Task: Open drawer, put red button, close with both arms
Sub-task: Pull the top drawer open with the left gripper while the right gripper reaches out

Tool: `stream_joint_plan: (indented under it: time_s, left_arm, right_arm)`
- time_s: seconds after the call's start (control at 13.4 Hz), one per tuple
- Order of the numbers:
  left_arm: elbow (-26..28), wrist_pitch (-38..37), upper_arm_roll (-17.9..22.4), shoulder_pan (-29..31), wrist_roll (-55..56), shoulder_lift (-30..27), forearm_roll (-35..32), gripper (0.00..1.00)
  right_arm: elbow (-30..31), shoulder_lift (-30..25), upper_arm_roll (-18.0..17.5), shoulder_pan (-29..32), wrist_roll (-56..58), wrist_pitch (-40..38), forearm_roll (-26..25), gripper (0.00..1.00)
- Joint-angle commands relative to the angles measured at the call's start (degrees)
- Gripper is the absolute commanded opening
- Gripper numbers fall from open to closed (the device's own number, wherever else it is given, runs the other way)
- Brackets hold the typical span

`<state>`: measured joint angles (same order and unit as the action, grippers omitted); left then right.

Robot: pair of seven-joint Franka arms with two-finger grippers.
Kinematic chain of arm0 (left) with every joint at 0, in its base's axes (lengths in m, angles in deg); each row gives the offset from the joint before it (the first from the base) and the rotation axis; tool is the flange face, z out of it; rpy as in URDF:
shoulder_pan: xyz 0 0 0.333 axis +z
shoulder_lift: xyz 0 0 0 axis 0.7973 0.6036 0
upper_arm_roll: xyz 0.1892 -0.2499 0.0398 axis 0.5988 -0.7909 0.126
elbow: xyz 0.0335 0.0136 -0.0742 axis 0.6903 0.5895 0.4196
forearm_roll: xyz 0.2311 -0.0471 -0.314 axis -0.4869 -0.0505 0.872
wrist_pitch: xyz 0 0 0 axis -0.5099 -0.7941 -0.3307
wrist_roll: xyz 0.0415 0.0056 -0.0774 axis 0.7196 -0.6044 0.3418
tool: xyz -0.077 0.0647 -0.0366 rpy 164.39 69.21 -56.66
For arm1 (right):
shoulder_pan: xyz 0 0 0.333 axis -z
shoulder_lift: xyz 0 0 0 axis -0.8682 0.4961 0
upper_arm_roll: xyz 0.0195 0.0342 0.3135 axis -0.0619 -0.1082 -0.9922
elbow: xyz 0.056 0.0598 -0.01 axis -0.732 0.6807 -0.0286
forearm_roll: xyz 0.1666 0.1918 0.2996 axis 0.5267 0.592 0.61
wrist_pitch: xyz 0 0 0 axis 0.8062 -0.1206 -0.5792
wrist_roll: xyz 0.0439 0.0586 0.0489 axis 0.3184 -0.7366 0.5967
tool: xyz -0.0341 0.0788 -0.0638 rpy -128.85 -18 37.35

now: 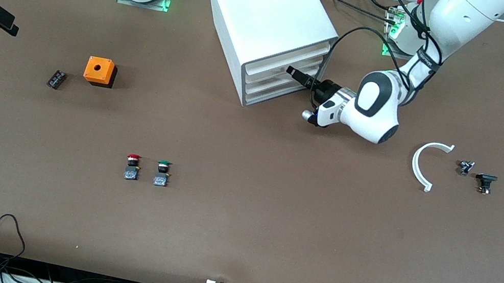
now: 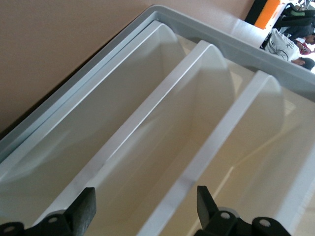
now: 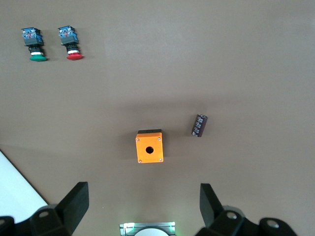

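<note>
The white cabinet (image 1: 265,9) stands near the robots' bases, and its lowermost drawer (image 1: 274,95) (image 2: 98,142) is shut like the two above it. My left gripper (image 1: 291,71) (image 2: 145,206) is at the drawer fronts, higher than the lowermost one. It is open, with a white drawer lip between its fingers (image 2: 84,205). The red button (image 1: 132,166) (image 3: 74,43) stands on the table nearer the front camera, beside a green one (image 1: 162,173) (image 3: 35,45). My right gripper (image 1: 6,23) (image 3: 143,206) hangs open and empty over the right arm's end of the table.
An orange box (image 1: 99,71) (image 3: 149,147) with a hole on top and a small black block (image 1: 56,79) (image 3: 199,126) lie toward the right arm's end. A white curved piece (image 1: 427,162) and two small black parts (image 1: 465,167) (image 1: 485,181) lie toward the left arm's end.
</note>
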<state>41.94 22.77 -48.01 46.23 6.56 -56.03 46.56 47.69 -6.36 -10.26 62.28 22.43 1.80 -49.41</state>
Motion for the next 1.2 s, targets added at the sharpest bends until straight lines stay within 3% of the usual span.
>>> stream_joint_plan:
  time_s: [0.0,0.45,0.75,0.97,1.05,1.12]
  left_arm:
    - [1.71,3.52,-1.27,-0.57,-1.92,-0.45,2.07,0.0]
    - [1.45,3.52,0.04,0.39,-1.05,-0.98,2.07,0.0]
    - [-1.97,3.0,10.13,1.89,-1.75,-2.39,1.19,0.0]
    - [-4.78,3.08,12.43,3.03,-1.66,-2.47,1.19,0.0]
    - [-4.79,3.0,12.44,3.38,-1.57,-2.65,1.19,0.83]
    - [-4.79,2.99,12.44,3.99,-1.75,-3.26,1.19,1.0]
  right_arm:
    - [-1.18,1.4,-0.11,0.35,1.19,0.6,0.11,1.0]
    - [-1.18,3.67,-0.73,-1.93,1.46,3.76,0.29,1.0]
    - [-1.18,8.33,-0.73,-2.81,2.85,9.21,0.29,1.0]
    - [-1.18,11.93,-0.73,-4.13,3.3,11.59,0.29,1.0]
    - [-1.18,13.33,-0.73,-5.0,2.52,13.16,0.29,1.0]
    - [-1.18,14.83,-0.73,-5.79,2.34,14.48,0.29,1.0]
